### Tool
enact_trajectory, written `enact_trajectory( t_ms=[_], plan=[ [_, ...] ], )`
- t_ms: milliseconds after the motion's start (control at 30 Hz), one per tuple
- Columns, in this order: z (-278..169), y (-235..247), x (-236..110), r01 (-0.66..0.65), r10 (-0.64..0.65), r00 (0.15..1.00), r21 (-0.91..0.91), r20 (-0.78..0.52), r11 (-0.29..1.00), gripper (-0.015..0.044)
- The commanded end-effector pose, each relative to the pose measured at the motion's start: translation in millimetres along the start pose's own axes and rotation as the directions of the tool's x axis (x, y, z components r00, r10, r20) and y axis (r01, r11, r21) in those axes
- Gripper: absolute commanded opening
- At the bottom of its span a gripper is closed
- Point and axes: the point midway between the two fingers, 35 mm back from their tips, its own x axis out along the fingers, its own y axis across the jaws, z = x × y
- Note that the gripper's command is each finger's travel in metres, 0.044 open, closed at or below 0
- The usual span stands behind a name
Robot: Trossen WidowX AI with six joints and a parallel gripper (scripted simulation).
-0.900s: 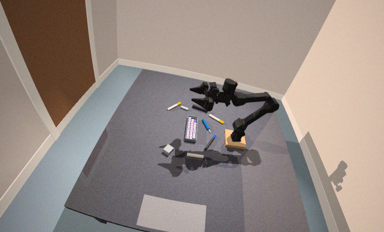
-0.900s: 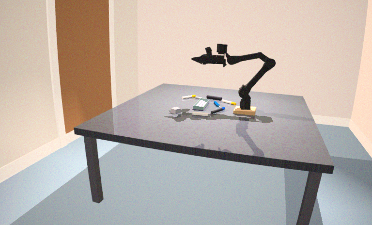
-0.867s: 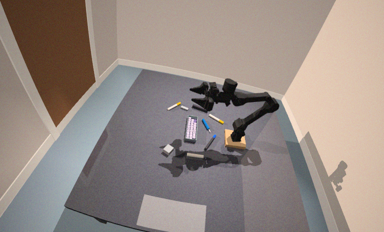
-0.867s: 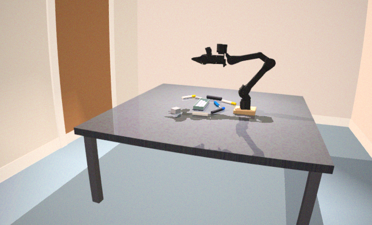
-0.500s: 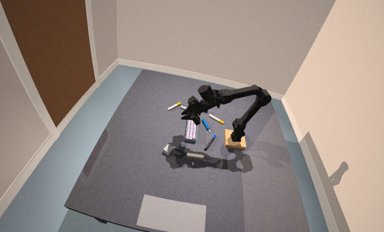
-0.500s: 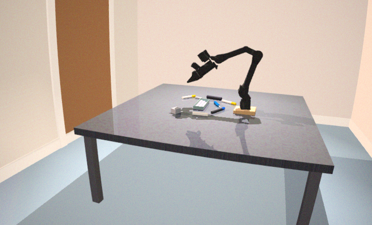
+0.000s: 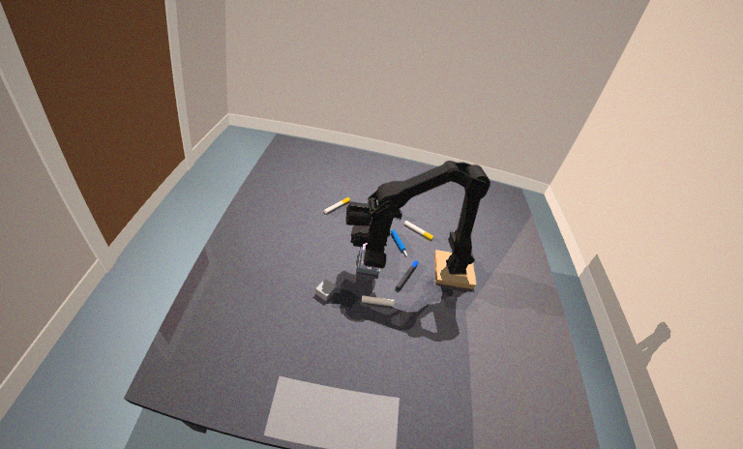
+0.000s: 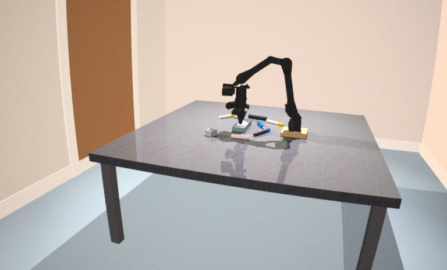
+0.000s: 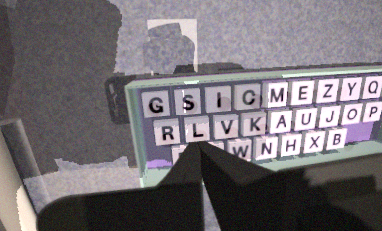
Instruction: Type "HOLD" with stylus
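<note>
The small keyboard (image 8: pixel 244 127) (image 9: pixel 133 116) has a pale green frame and white letter keys, and lies flat on the table; in the top view the arm hides most of it. My gripper (image 7: pixel 373 261) (image 8: pixel 241 121) (image 9: pixel 197 149) points straight down with its fingers shut together on nothing. The tips rest on the keyboard's lowest row, just below L and V and left of W. Several pen-like things lie loose around the keyboard: a dark pen with a blue tip (image 7: pixel 406 275) (image 8: pixel 262 132), a blue pen (image 7: pixel 398 242) (image 8: pixel 260 124) and a beige cylinder (image 7: pixel 377 300) (image 8: pixel 240 136).
Two white-and-yellow markers (image 7: pixel 336 205) (image 7: pixel 418 229) lie behind the keyboard, and a black cylinder (image 8: pixel 256 117) lies near them. A small grey cube (image 7: pixel 324 289) (image 8: pixel 210 132) stands to the front left. The arm's wooden base (image 7: pixel 455 279) (image 8: pixel 294 133) is on the right. A pale sheet (image 7: pixel 331 417) lies near the table's front edge.
</note>
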Motion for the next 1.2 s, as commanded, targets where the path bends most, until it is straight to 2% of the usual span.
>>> enact_trajectory(
  t_ms=[0,133,300,633,833,1167],
  plan=[
    [2,0,-4,0.003,-0.003,1.0,0.006,0.006,1.0,0.0],
    [3,-9,-4,0.003,-0.004,1.0,0.006,0.006,1.0,0.0],
    [2,-66,-4,0.009,-0.009,1.0,0.005,0.006,1.0,0.0],
    [2,-70,-4,0.009,-0.009,1.0,0.005,0.006,1.0,0.0],
    [2,-134,-5,0.016,-0.016,1.0,0.005,0.006,1.0,0.0],
    [1,-135,-5,0.016,-0.016,1.0,0.005,0.006,1.0,0.0]
  ],
)
